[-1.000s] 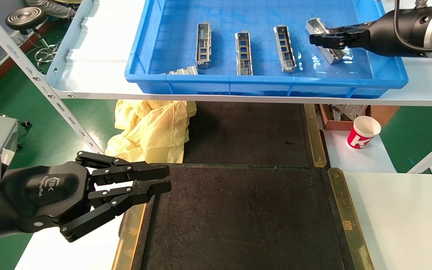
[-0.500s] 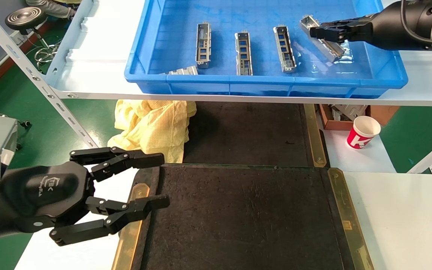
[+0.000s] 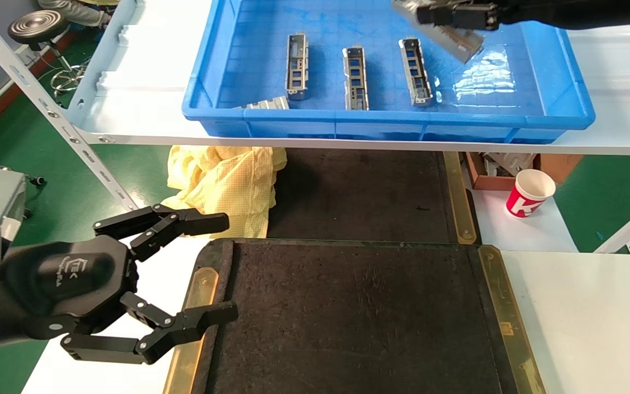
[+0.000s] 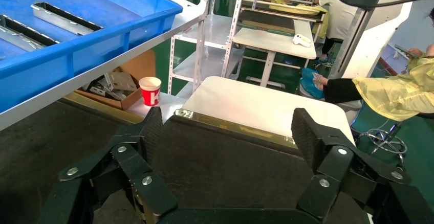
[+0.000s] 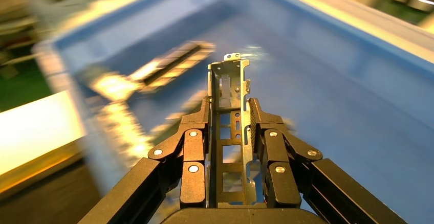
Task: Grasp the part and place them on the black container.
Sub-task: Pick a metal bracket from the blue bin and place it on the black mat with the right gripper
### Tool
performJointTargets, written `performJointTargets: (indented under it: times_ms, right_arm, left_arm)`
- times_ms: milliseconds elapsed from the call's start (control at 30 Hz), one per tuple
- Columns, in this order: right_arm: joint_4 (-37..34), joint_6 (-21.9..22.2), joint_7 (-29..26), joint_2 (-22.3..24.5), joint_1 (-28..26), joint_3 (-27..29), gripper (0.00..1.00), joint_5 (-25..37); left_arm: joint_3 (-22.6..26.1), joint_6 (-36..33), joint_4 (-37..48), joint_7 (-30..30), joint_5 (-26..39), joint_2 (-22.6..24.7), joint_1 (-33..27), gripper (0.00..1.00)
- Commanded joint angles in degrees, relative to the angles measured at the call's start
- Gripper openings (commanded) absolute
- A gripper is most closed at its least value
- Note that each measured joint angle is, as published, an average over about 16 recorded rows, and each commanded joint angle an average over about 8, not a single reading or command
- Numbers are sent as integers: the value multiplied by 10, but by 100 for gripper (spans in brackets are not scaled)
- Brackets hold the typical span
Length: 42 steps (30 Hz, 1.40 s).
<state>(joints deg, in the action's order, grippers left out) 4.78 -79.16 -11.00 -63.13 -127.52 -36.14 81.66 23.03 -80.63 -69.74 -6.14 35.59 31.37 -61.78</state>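
Bright, even overhead light across my head view; I get white glare patches on the floor of the blue bin [image 3: 473, 76], and a soft shadow under the shelf darkens the far black mat. The black container [image 3: 359, 317] reads matte, no glare. My left wrist view is sharp and evenly lit. My right wrist view is heavily motion-blurred: the bin behind smears into streaks with yellow-white highlights, while the part [image 5: 229, 132] and right gripper [image 5: 229, 132] stay crisp
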Motion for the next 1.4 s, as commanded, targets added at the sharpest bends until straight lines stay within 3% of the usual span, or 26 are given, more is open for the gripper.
performJointTargets:
  times_ms: [33,167,267,533,733,867,1033,1400]
  right_arm:
    - [5,-47,8,5,-11,0,0,-1]
    - [17,-109,19,9,-22,-6,0,-2]
    - [37,-127,24,11,-19,-14,0,-8]
    - [175,-132,-4,44,40,-64,0,-86]
    - [330,-128,-59,93,100,-139,0,-189]
    - [377,-124,-61,105,126,-189,0,-232]
    - [360,-116,-5,83,153,-234,0,-244]
    - [219,-94,138,-23,203,-271,0,-228]
  left_arm:
    - [0,0,0,0,0,0,0,100]
    - [0,0,0,0,0,0,0,100]
    - [0,0,0,0,0,0,0,100]
    - [0,0,0,0,0,0,0,100]
    - [0,0,0,0,0,0,0,100]
    - [0,0,0,0,0,0,0,100]
    - [0,0,0,0,0,0,0,100]
    - [0,0,0,0,0,0,0,100]
